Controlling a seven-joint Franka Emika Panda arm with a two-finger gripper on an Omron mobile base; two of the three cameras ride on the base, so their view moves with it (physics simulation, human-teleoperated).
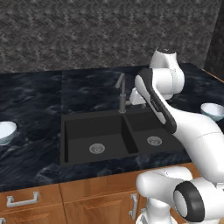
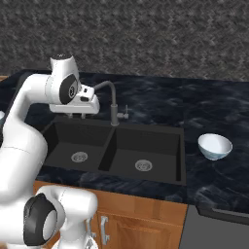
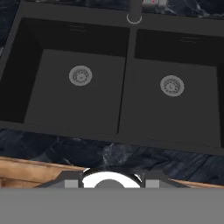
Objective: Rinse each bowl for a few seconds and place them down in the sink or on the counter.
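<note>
**Bowls Wait as Arm Hovers Over Sink**

Black marble desk flanks the empty double sink, one bowl at its left, another bowl at its right. Glossy rims could slip from a careless grasp. How wide the pincer stands cannot be told; nothing appears held.

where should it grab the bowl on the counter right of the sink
Probably the rim of the bowl, one finger inside and one outside, coming straight down from above. It sits upright with its mouth open upward on the counter, clear of the sink, and its rounded glossy wall gives a side grip little purchase.
</note>
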